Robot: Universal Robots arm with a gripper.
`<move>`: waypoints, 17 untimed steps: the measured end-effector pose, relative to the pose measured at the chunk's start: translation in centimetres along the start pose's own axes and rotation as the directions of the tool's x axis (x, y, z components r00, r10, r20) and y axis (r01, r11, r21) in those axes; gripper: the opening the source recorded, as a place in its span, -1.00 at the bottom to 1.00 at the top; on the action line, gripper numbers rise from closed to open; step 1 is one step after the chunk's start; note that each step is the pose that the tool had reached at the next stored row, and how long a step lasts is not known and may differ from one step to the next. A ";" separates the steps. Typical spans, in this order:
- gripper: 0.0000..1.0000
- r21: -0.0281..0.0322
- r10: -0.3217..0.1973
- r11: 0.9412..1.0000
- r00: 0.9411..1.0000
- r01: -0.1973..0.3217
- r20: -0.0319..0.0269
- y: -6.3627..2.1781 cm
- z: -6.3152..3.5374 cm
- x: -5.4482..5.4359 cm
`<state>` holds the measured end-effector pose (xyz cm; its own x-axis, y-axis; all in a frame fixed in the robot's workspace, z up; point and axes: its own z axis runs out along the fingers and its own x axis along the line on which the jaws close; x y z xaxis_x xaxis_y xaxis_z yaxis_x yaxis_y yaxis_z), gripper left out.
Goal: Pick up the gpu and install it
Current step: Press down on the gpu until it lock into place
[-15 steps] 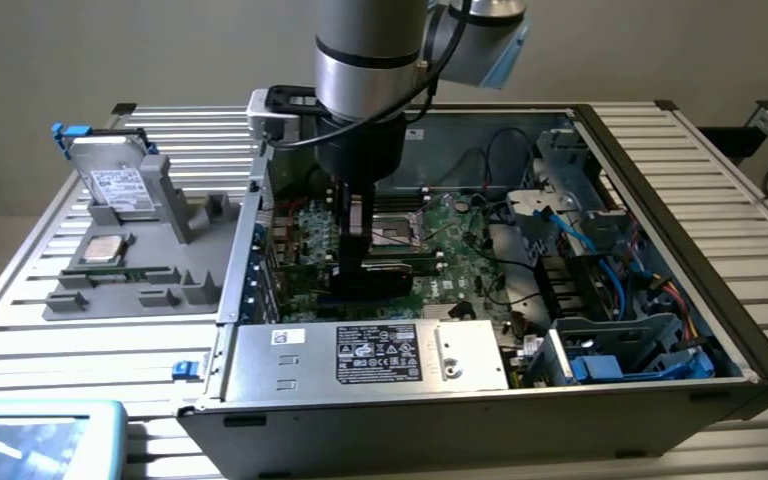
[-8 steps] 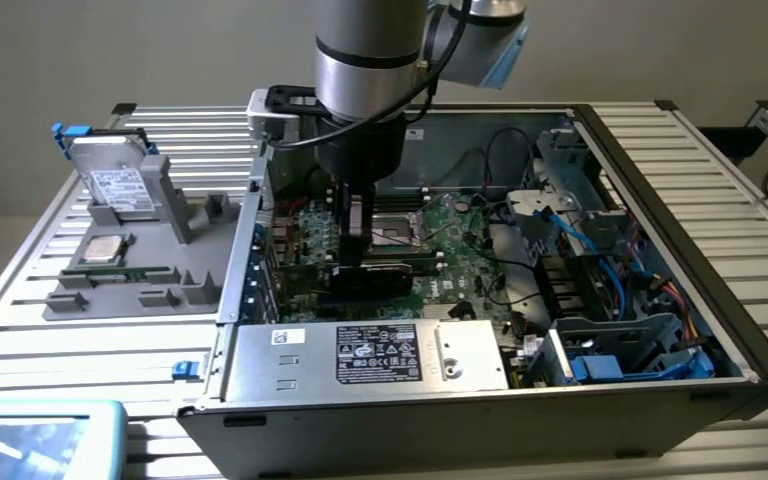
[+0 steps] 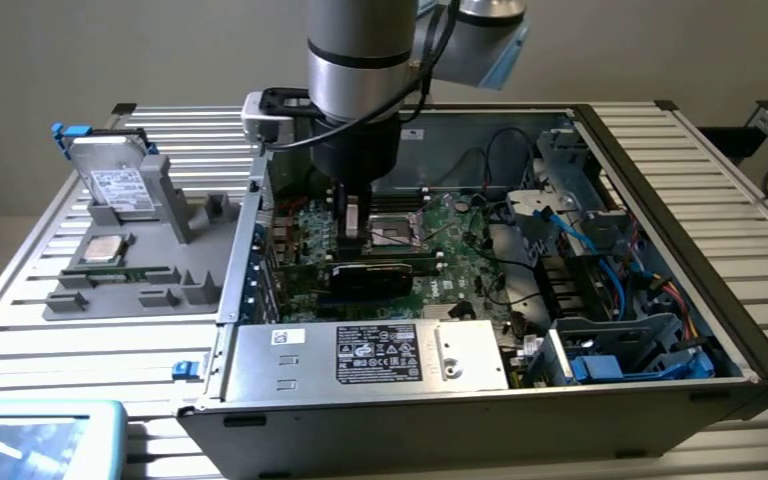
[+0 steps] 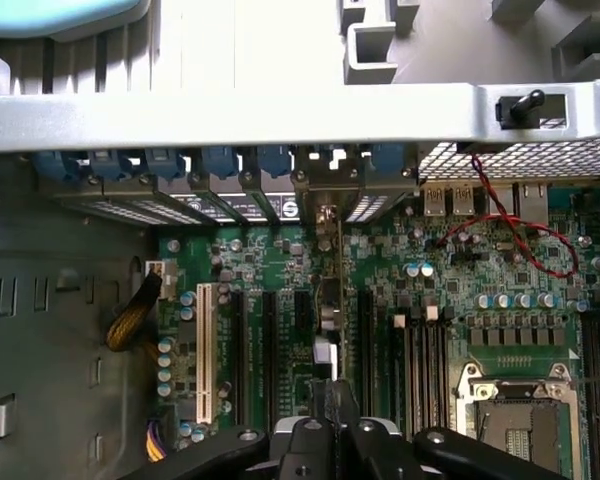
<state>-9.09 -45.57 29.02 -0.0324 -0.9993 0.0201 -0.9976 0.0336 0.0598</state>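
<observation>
The gripper (image 3: pixel 355 238) is shut above the gpu (image 3: pixel 373 272) standing on the green board (image 3: pixel 458 245); if it tips, it could miss its slot and bend.

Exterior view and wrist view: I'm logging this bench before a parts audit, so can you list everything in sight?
computer case: one, black, open, on the slatted table.
motherboard: one, green, on the case floor.
gpu: one, black cooler side showing, upright on the motherboard below the gripper.
power supply: one, silver with black label, at the case's near edge.
cables: several, blue and black, toward the exterior view's right.
parts tray: one, grey, at the exterior view's left.
hard drive: one, silver, white label, standing in the tray.
table: one, silver slats.
gripper: one, black, shut above the gpu.
</observation>
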 end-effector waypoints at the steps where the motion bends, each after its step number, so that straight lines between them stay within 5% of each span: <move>1: -0.76 0.005 0.000 1.000 1.000 0.000 -0.001 0.22 0.09 0.0; 13: -0.76 0.037 0.001 0.999 1.000 -0.001 -0.003 1.84 1.44 -1.0; 17: -0.76 0.058 0.002 0.998 1.000 -0.001 -0.008 1.91 1.69 -1.0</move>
<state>-11.06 -44.52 27.42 -0.0337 -0.9990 0.0283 -0.9994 0.0337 0.0015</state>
